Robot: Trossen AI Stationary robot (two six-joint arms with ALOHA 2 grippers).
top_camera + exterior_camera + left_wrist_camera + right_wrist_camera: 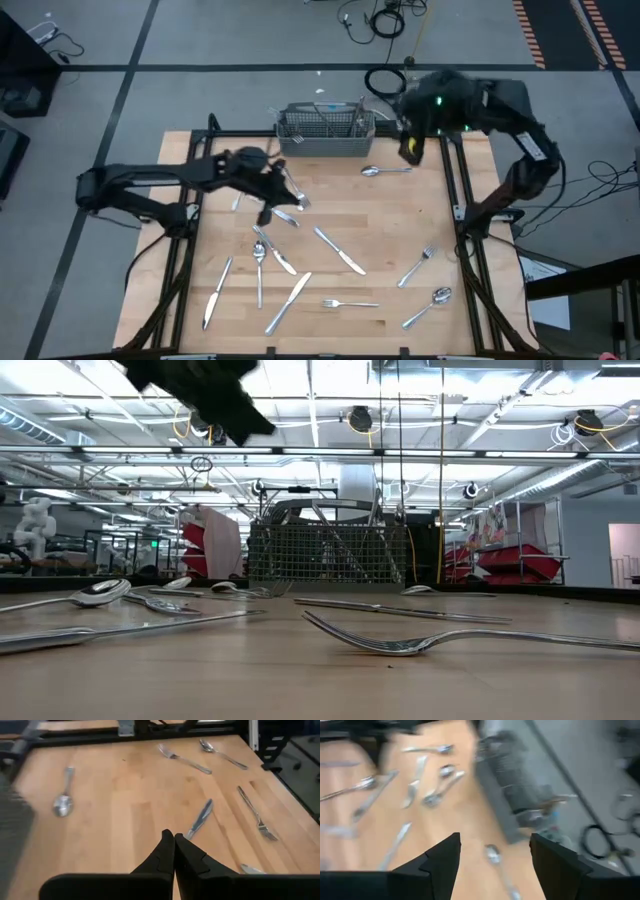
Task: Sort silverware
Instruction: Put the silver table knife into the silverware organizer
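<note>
Spoon (384, 171) on table just beside open right tool (411, 150).

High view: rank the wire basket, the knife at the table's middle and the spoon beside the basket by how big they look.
1. Wire basket, clearly the largest.
2. Knife at the table's middle, long and slim.
3. Spoon beside the basket, slightly shorter than the knife; the two are close, so that order is less sure.

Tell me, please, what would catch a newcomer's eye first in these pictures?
Probably the silverware scattered over the wooden table, with the grey wire-mesh basket at its far edge. The right gripper hangs open near that basket above a lone spoon, while the shut left gripper hovers over the table's middle.
</note>
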